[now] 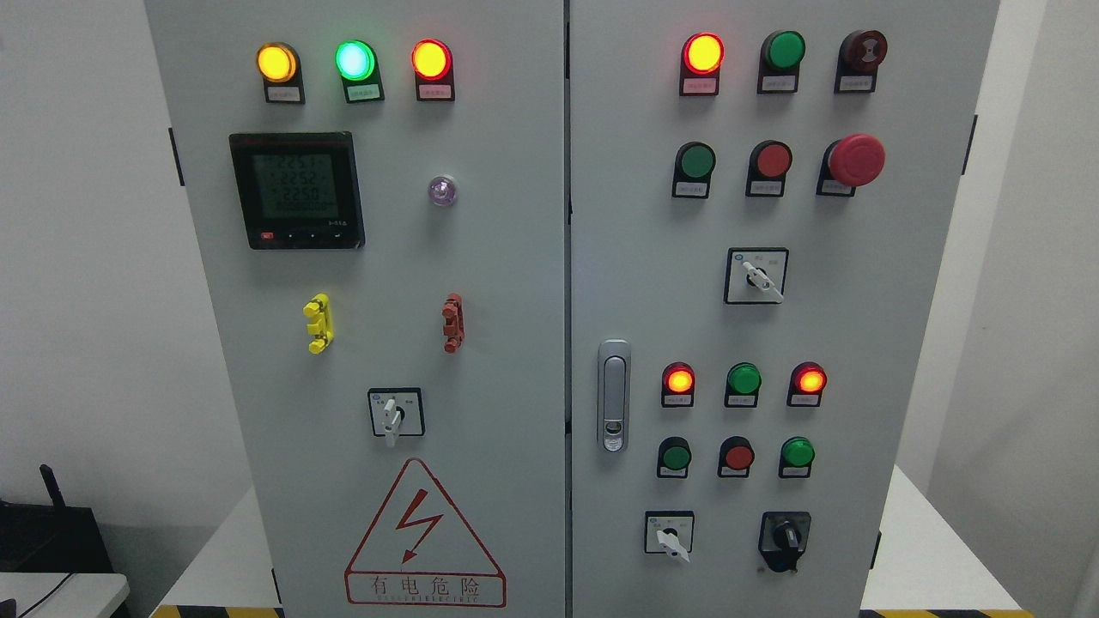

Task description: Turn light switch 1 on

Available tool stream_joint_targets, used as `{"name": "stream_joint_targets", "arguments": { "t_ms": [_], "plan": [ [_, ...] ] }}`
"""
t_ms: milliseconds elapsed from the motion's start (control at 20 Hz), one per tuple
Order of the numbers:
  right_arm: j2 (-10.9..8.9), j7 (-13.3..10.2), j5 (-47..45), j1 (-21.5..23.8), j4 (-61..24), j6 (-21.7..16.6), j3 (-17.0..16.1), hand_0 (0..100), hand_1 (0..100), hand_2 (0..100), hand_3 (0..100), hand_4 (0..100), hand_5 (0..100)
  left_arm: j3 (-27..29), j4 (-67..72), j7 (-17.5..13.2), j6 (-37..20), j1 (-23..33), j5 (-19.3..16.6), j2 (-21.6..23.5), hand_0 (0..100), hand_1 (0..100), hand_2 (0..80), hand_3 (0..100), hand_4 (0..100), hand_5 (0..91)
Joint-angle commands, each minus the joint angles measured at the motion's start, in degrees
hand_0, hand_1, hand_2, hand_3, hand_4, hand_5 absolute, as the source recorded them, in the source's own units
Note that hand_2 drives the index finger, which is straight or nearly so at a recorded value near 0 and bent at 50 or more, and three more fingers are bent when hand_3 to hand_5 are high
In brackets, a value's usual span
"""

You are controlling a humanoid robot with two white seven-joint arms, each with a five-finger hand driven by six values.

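You cannot read the small labels [699, 85] under the lamps and buttons, so none tells you which switch is number 1. The meter [296, 190] digits are too blurred to trust. The cabinet [506, 257] is cut off at the top and bottom edges, and the dark device [51, 532] at far left is cropped.

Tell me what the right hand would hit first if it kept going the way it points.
No hand shows in the head view, so its line cannot be judged. The grey cabinet fills most of the picture.
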Motion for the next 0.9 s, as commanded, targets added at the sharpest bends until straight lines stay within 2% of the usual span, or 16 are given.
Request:
{"name": "stream_joint_targets", "arguments": {
  "t_ms": [0, 200, 451, 651, 852],
  "plan": [
    [0.00, 0.0, -1.5, 0.0, 0.0, 0.0, 1.1, 12, 39, 0, 0, 0, 0, 6.4, -12.6, 0.4, 0.3, 2.5, -0.3, -0.6, 45, 6, 0.0, 0, 6, 0.3],
    [0.00, 0.0, -1.5, 0.0, 0.0, 0.0, 1.1, 12, 39, 0, 0, 0, 0, 16.0, -23.1, 0.1, 0.3, 3.9, -0.2, -0.6, 45, 6, 0.0, 0, 11, 1.1],
    [0.00, 0.0, -1.5, 0.0, 0.0, 0.0, 1.1, 12, 39, 0, 0, 0, 0, 24.3, -34.9, 0.0, 0.2, 4.6, -0.3, -0.6, 45, 6, 0.0, 14, 24, 4.7],
    [0.00, 0.0, -1.5, 0.0, 0.0, 0.0, 1.1, 12, 39, 0, 0, 0, 0, 28.1, -45.1, 0.6, -1.7, 4.7, -0.3, -0.6, 45, 7, 0.2, 23, 34, 7.7],
    [0.00, 0.0, -1.5, 0.0, 0.0, 0.0, 1.1, 12, 39, 0, 0, 0, 0, 29.6, -55.5, 0.5, -4.5, 6.1, -0.2, -0.1, 46, 7, 9.1, 29, 38, 8.7]
  ]
}}
